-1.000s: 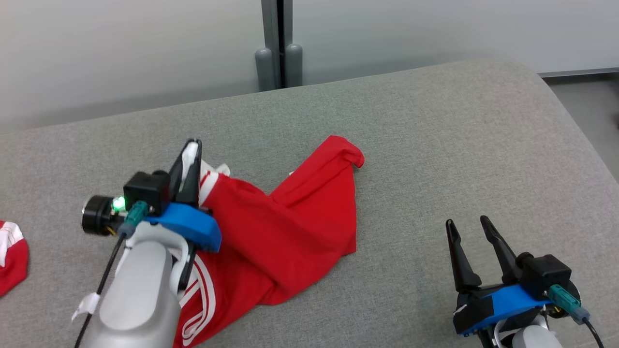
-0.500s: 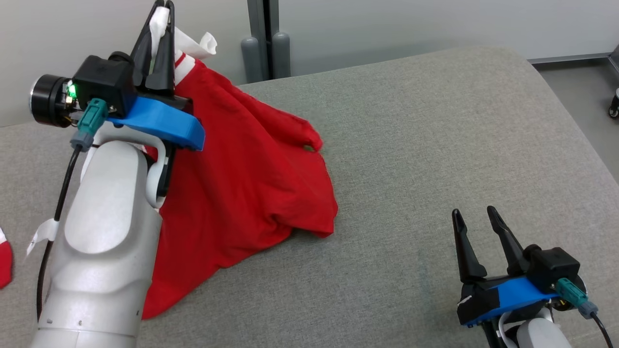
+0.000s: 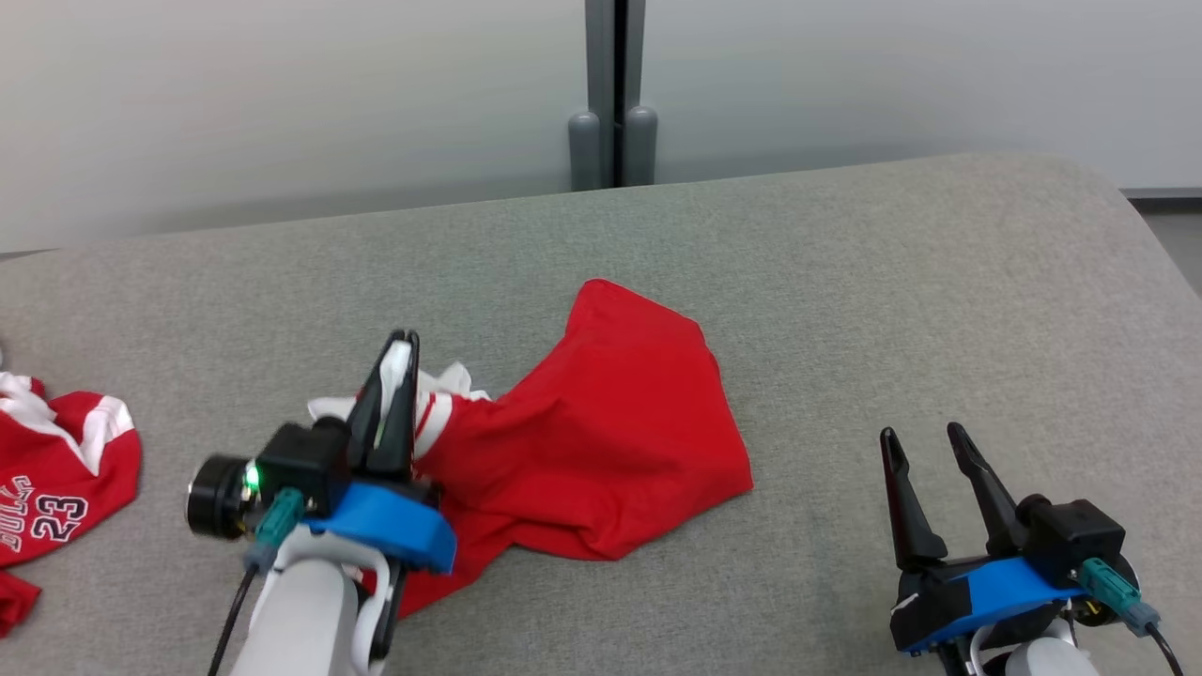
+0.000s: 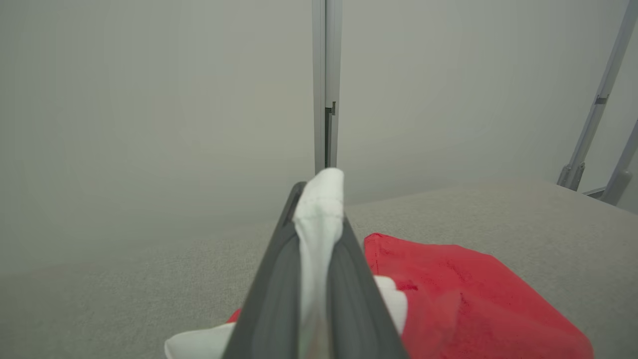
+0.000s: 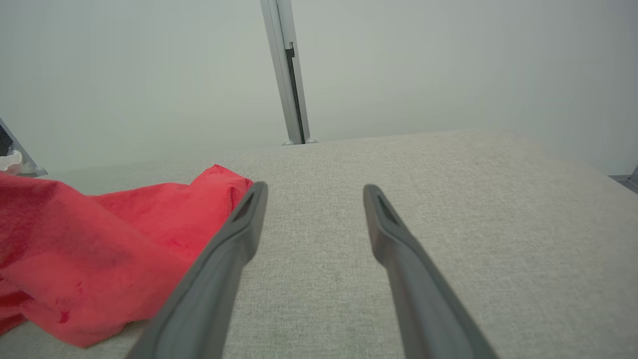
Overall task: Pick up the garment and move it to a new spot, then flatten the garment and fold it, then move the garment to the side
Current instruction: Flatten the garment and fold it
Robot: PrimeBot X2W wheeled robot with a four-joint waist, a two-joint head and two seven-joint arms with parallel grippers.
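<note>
The garment [image 3: 601, 441] is red with white trim and lies crumpled on the grey surface, left of centre in the head view. My left gripper [image 3: 402, 343] is shut on the garment's white edge at its left end; in the left wrist view the white cloth [image 4: 319, 219] is pinched between the two dark fingers, with the red body of the garment [image 4: 463, 294] lying to the right. My right gripper [image 3: 925, 441] stands open at the lower right, apart from the garment. In the right wrist view the garment [image 5: 99, 244] lies left of the open right gripper [image 5: 314, 192].
A second red and white garment [image 3: 56, 488] bearing the number 23 lies at the left edge. The grey padded surface [image 3: 892, 310] stretches wide to the right. A grey post [image 3: 612, 94] stands against the pale wall behind it.
The left gripper, raised high with the garment hanging half a second ago, has come back down; most of the garment now lies crumpled on the surface. The head camera has shifted. The right gripper stays open.
</note>
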